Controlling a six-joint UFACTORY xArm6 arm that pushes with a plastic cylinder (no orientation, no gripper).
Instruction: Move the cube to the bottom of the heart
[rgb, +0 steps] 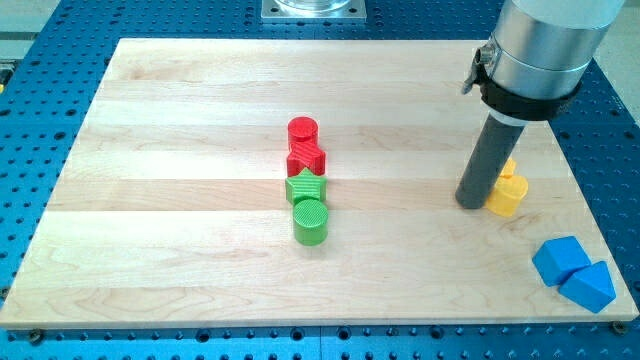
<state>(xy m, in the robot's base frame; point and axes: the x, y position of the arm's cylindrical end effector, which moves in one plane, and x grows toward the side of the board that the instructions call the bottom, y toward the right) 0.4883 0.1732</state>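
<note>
A blue cube (559, 258) lies near the board's bottom right corner, touching a second blue block (589, 287) just below and right of it. A yellow heart-like block (507, 196) lies at the right side of the board, up and left of the cube. Another yellow block (509, 168) sits just above it, partly hidden by the rod. My tip (470, 204) rests on the board right beside the left edge of the yellow heart-like block, well up and left of the cube.
In the board's middle stands a tight column: a red cylinder (303, 130), a red star (306, 159), a green star (305, 188) and a green cylinder (311, 222). The wooden board (150, 200) ends close to the right of the blue blocks.
</note>
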